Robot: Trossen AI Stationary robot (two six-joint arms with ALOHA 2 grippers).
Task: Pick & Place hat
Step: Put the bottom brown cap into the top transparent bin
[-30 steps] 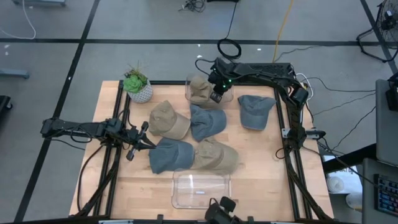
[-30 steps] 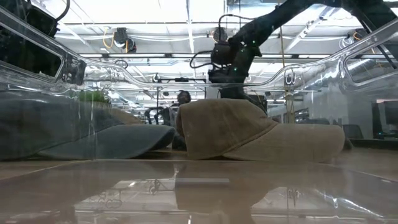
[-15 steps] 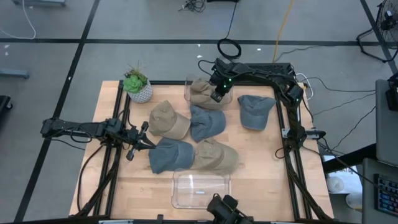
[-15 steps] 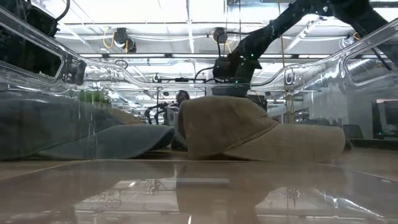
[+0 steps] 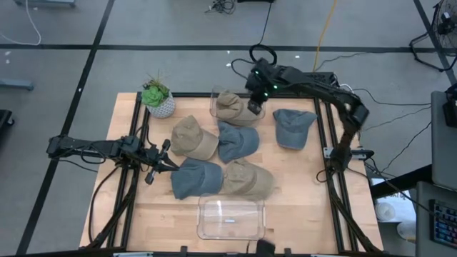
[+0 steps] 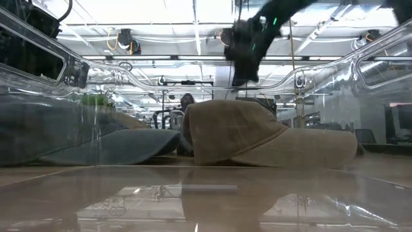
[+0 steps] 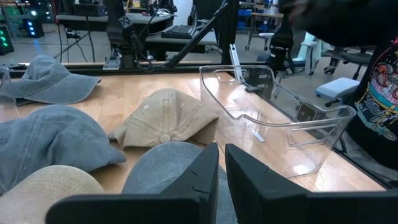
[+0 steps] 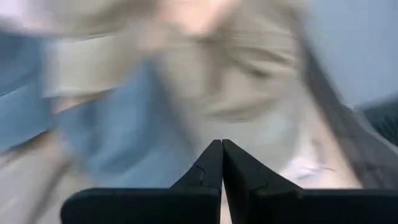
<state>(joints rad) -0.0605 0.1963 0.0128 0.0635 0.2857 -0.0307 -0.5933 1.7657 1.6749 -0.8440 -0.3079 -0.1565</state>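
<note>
Closed end effector (image 8: 221, 144) over blurred hats (image 8: 249, 68)

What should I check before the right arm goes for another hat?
1. Right claw empty and shut: ok, nothing between its fingers.
2. Tan hat lying in the far clear bin: ok.
3. Right claw clear of that hat: cannot tell, it hangs over the hat's edge.
4. Left claw parked beside the blue hat, holding nothing: ok.
5. Near clear bin free for hats: ok.
6. Remaining hats reachable on the table: ok, though several overlap.
</note>
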